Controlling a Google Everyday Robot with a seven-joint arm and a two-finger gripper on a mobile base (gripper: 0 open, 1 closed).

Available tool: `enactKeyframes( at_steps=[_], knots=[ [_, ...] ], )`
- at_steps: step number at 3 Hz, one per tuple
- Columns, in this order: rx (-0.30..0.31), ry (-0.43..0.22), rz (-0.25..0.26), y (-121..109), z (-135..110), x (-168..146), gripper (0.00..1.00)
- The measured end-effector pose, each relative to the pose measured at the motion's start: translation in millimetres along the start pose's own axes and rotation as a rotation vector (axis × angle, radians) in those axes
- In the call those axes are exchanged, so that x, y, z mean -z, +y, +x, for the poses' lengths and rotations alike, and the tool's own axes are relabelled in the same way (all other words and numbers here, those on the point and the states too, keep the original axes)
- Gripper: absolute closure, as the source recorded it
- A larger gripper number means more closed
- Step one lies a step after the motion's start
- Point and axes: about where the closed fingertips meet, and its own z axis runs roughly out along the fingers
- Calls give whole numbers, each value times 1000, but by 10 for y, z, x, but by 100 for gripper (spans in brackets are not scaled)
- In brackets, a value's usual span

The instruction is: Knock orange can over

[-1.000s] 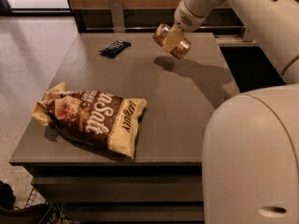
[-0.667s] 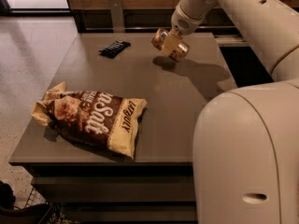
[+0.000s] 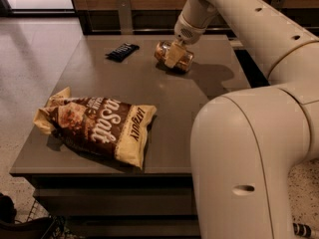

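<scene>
Only one camera view here. The gripper (image 3: 173,59) is over the far part of the table (image 3: 164,113), right of the middle, hanging off the pale arm (image 3: 239,24) that comes in from the top right. It's clamped around the can (image 3: 186,61). One pale finger (image 3: 173,55) lies straight across the near side of the can, and the other one is hidden behind it (so I only see half the grip). The can is tipped well off upright, more or less on its side, with its ends poking out left and right of that finger. It's low over the tabletop, shadow right under it, though I can't tell if it touches. A black bar (image 3: 122,51) sits to its left, well apart. A chip bag (image 3: 97,131) lies flat at the near left.
</scene>
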Motion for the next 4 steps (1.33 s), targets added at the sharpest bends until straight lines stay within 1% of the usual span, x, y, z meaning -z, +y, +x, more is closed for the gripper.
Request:
enactKeyframes(
  at_steps=[1, 2, 3, 4],
  knots=[
    [-2, -8, -68, 83, -25, -262, 97],
    [-2, -7, -69, 80, -43, -239, 85],
    [-2, -6, -71, 82, -50, -245, 63],
    [-2, -6, -73, 84, -54, -256, 31]
  ],
)
